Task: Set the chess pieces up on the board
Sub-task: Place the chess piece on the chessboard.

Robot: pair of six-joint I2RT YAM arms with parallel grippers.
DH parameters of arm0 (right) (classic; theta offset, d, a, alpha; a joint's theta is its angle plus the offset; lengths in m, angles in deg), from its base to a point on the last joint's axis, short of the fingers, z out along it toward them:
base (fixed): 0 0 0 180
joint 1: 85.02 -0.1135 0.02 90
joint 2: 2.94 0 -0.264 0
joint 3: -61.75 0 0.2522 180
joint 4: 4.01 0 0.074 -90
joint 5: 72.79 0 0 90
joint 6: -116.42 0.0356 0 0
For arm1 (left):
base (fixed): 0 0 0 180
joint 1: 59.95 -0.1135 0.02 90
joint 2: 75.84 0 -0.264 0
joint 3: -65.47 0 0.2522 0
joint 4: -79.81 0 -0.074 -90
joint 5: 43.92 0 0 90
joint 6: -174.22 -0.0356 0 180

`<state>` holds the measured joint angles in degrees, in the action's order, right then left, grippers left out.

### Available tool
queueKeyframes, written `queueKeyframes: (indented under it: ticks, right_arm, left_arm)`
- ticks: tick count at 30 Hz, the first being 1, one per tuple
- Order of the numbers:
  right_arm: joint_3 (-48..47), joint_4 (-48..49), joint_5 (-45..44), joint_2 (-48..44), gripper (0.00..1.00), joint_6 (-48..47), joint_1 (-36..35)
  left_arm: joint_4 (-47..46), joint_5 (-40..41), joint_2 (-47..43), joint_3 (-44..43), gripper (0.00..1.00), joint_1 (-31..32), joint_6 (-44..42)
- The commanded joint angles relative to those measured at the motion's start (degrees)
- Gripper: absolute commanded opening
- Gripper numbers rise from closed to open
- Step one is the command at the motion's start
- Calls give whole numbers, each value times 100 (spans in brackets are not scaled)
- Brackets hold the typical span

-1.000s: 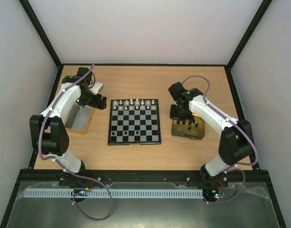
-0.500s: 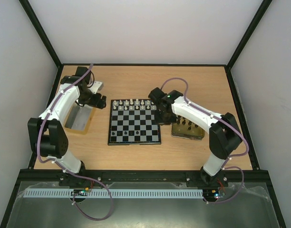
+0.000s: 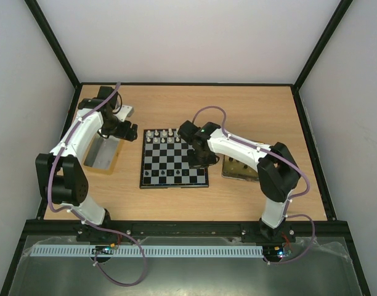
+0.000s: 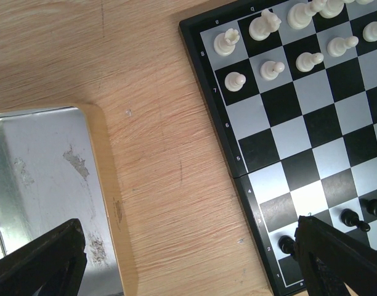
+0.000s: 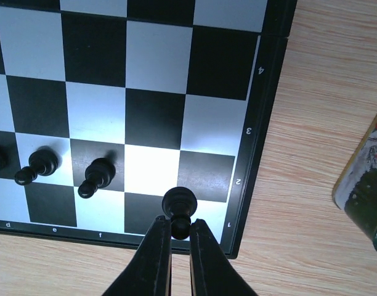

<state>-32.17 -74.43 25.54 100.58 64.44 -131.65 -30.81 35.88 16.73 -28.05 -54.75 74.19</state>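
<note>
**A:** Chess pieces (image 4: 308, 60) status? Which one is in hand, and where?

**B:** Right gripper (image 5: 180, 229) is pinched almost closed on one black pawn (image 5: 179, 202). It's over the board (image 5: 262, 123) at the near-right corner, beside the rank-2 mark. It's not touching down yet.

**A:** Why held like that?

**B:** The fingers are on the narrow end and the wide end pokes out past the tips. My read is head in the grip and base toward the board, so it can land upright. The spot looks like the next free square in the black pawn row, since the placed pawns (image 5: 95, 177) stop just left of it.

**A:** Left side?

**B:** Left gripper (image 4: 188, 226) is spread wide and holding nothing. It's over the table (image 4: 158, 123) just off the board's left edge, with the silver tray (image 4: 40, 160) further left. Probably parked there to stay out of the right arm's reach.

**A:** Counts?

**B:**
- **Fixtures:** one board and two trays. The gold tray (image 3: 239, 172) is right of the board.
- **White pieces (image 4: 264, 24):** five pawns in the second rank from the board's far edge. At least four bigger ones sit in the far rank, then the frame cuts off.
- **Black pieces (image 4: 348, 217):** three at the board's near-left corner. Further right are two whole pawns and one clipped by the frame edge, plus the held one.
- **Black pawn row:** if those groups don't overlap, that's six in the row.
- **Gold tray contents:** the arm covers part of it, so no count.
</note>
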Motion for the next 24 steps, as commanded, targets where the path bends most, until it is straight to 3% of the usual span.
queueKeyframes:
  ticks: [1, 24]
  right_arm:
    - [-84, 0, -20, 75, 5, 104, -134]
    - [64, 329, 35, 422, 5, 175, -284]
  left_arm:
    - [-7, 10, -134, -131, 92, -35, 42]
    - [-12, -35, -149, -106, 92, -97, 13]
